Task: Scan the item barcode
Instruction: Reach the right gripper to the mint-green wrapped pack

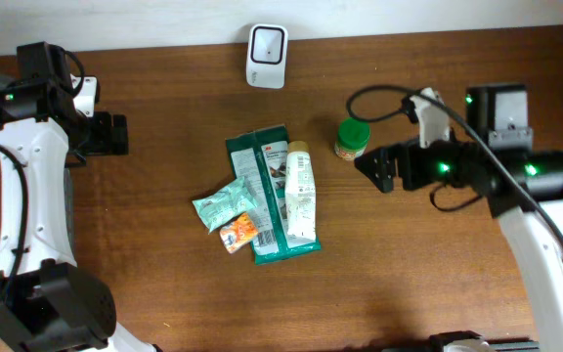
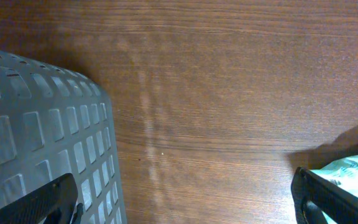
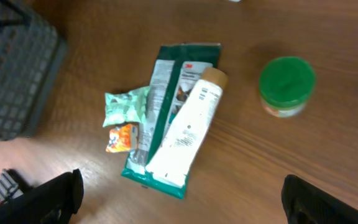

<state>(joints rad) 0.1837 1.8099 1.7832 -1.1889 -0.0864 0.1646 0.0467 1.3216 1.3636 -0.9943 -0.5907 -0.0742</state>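
The white tube (image 1: pixel 300 192) is lying mid-frame in the overhead view atop a green packet (image 1: pixel 258 156), its long axis running nearly top to bottom, capped end pointing up-frame. The left gripper (image 1: pixel 117 134), at upper left, and the right gripper (image 1: pixel 371 168), right of centre, are both gaping wide, holding nothing.

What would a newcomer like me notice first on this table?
In the middle, a white tube lies on a green pack, with a mint pouch and an orange sachet at its left. To its right stands a green-lidded jar, and a white scanner sits at the far edge. The left tool and right tool hang open on either side.
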